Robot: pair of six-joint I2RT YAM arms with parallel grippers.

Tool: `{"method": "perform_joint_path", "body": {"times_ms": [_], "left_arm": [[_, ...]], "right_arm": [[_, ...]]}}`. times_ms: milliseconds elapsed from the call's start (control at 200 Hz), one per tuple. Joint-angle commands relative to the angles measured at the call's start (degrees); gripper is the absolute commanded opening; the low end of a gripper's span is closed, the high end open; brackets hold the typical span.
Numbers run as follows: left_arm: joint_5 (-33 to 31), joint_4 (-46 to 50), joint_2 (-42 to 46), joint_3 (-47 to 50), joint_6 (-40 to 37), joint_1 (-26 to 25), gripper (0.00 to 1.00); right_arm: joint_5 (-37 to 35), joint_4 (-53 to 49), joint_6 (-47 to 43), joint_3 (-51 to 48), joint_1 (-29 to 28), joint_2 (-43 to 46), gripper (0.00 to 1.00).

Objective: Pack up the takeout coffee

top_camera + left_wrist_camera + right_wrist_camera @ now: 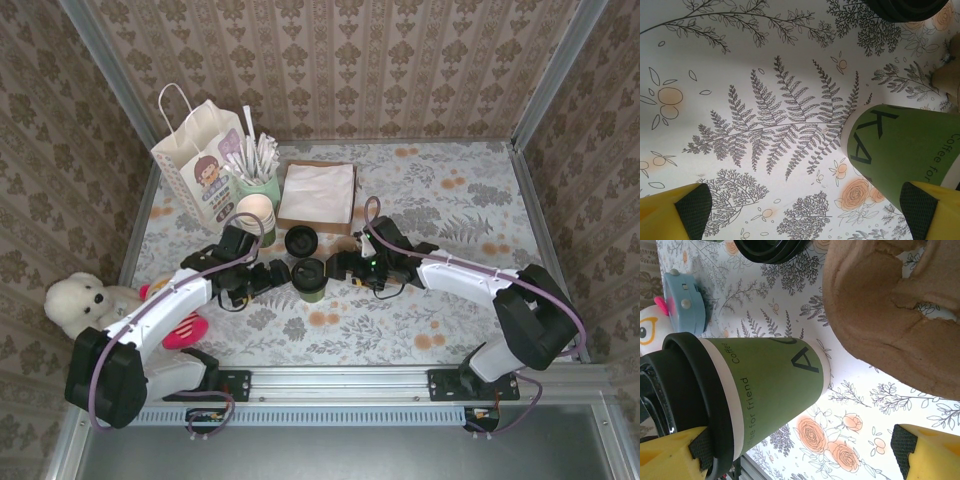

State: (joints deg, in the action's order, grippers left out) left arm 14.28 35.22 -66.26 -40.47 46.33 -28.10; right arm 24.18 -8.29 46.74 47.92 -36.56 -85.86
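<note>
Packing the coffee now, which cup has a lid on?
The dark green cup at the front, capped black; the stacked cups are lidless, and the pale green cup holds straws.

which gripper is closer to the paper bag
Left. The left gripper sits nearer than the bag, to its right, just left of the coffee; the right gripper is farther off, on the coffee's other side.

olive-green takeout coffee (309,282), black lid (700,405)
</note>
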Motion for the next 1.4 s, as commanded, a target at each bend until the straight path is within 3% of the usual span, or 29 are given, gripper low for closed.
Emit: {"method": "perform_joint_path", "body": {"times_ms": [0, 240, 465, 740, 1400], "left_arm": [[-0.1, 1.0, 1.2, 0.4, 0.0, 0.3, 1.0], [-3.0, 3.4, 4.0, 0.6, -0.2, 3.6, 1.0], [-5.4, 2.2, 0.8, 1.6, 3.1, 5.2, 1.0], [-5.3, -3.4, -3.7, 1.3, 4.9, 4.9, 1.0], [-3.8, -6.4, -6.9, 2.7, 6.1, 3.2, 1.0]], "right_arm": [[-3.1, -5.4, -2.8, 3.1, -0.4, 2.7, 0.95], [-6.2, -7.2, -8.0, 5.8, -2.2, 4.6, 1.0], [-19.2, -14.2, -5.9, 13.9, -7.9, 1.2, 1.0], [-20.0, -28.3, -3.7, 28.0, -10.9, -8.0, 1.0], [-26.4, -36.4, -10.0, 38.6, -17.1, -17.3, 1.0]]}}
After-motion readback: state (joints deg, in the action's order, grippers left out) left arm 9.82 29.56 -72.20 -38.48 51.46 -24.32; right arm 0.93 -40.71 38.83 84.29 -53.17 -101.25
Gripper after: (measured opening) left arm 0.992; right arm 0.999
